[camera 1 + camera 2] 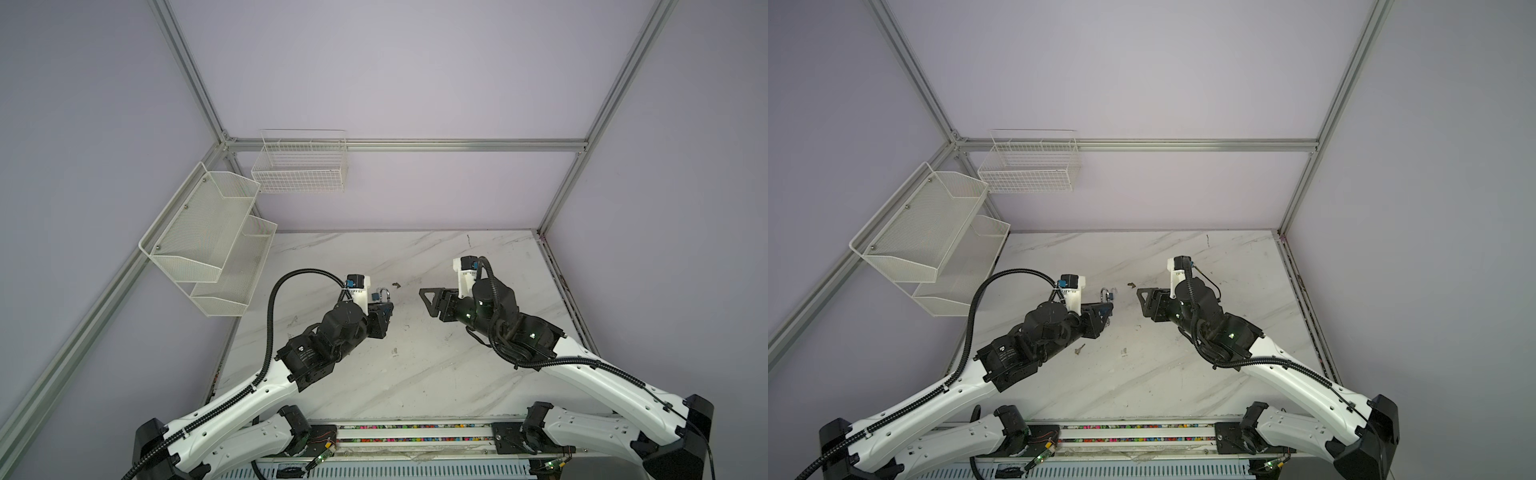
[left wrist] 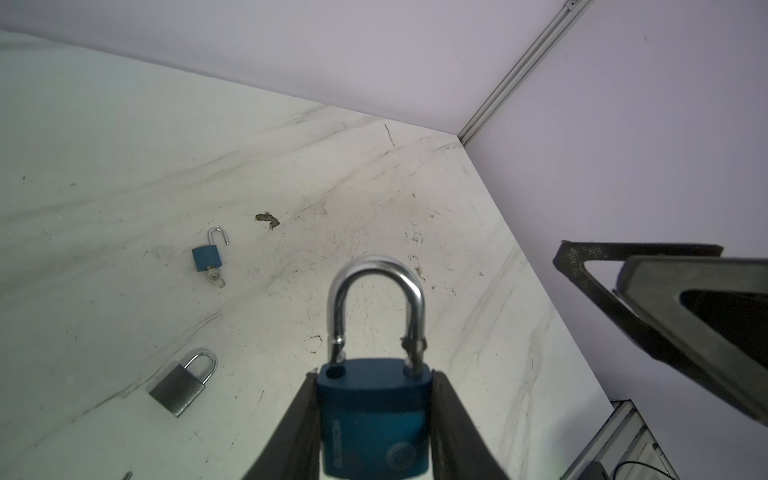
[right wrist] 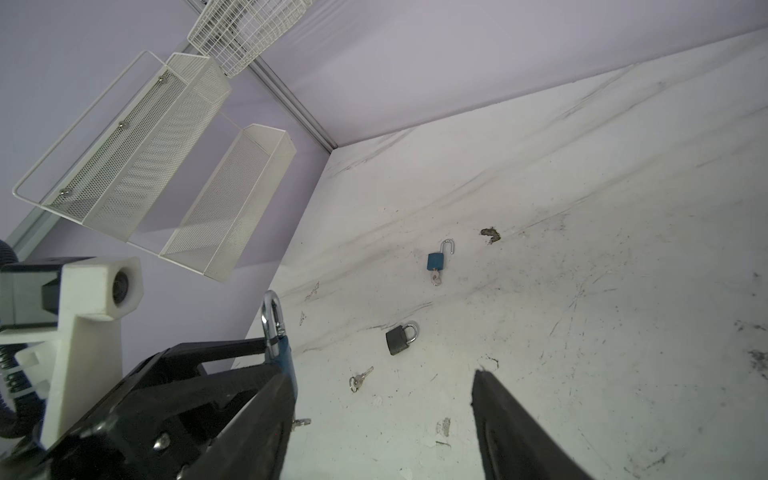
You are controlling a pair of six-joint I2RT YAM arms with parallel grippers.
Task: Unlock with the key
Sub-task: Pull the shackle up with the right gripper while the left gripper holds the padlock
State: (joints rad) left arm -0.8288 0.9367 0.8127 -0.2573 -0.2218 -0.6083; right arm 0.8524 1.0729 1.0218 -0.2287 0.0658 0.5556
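My left gripper [image 2: 374, 376] is shut on the body of a blue padlock [image 2: 374, 415], held above the marble table [image 1: 415, 386]. The padlock's silver shackle [image 2: 376, 299] points away from the wrist, and one leg stands clear of its hole. A key [image 3: 301, 422] sticks out of the padlock's underside. In the right wrist view the padlock [image 3: 279, 332] shows edge-on. My right gripper [image 3: 382, 415] is open and empty, with its fingers still a short way from that key. In both top views the left gripper [image 1: 384, 311] [image 1: 1106, 309] faces the right gripper [image 1: 428, 299] [image 1: 1144, 299] across a short gap.
On the table lie a grey shut padlock [image 2: 183, 384] [image 3: 399, 336], a small blue padlock [image 2: 208, 255] [image 3: 436, 262] with open shackle and key, and a loose key [image 3: 360, 379] [image 1: 1079, 349]. A mesh shelf [image 1: 208, 249] and wire basket [image 1: 299, 166] hang on the left and back walls.
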